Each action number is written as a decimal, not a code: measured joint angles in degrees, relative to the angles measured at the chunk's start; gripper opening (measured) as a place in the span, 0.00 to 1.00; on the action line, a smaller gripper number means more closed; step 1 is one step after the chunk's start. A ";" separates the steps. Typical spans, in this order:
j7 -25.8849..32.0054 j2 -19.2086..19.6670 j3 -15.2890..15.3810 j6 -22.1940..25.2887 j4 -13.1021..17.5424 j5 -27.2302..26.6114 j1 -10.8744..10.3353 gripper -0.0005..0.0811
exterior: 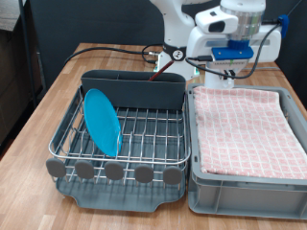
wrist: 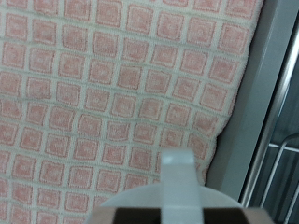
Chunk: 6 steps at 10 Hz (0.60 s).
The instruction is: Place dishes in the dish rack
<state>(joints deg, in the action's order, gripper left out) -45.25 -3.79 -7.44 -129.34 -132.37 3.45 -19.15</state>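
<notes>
The dark grey dish rack [exterior: 125,177] stands on the wooden table at the exterior view's left. The light-blue plate [exterior: 101,122] stands on edge in its wire grid. The grey utensil box [exterior: 132,88] runs along the rack's far side. My gripper [exterior: 233,65] hangs above the far end of the cloth-lined bin [exterior: 247,177], close to the rack. In the wrist view a pale handle [wrist: 176,173] sits between my black finger pads, on a rounded white thing [wrist: 168,201] that looks like the white cup. The wooden spoon's handle sticks up out of the utensil box.
The pink checked cloth [wrist: 112,84] fills the bin below my gripper, and the bin's grey wall [wrist: 248,121] and the rack's wires [wrist: 280,159] show beside it. Black cables [exterior: 115,48] lie on the table behind the rack. The robot base [exterior: 182,38] stands at the back.
</notes>
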 joint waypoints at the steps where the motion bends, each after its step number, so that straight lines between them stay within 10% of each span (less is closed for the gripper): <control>1: -0.23 0.13 0.00 0.18 -0.05 -0.08 -0.01 0.09; 6: -4.70 3.52 -2.42 -3.32 1.88 -2.91 0.82 0.09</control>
<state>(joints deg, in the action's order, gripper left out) -49.95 -0.26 -9.86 -132.66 -130.49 0.54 -18.33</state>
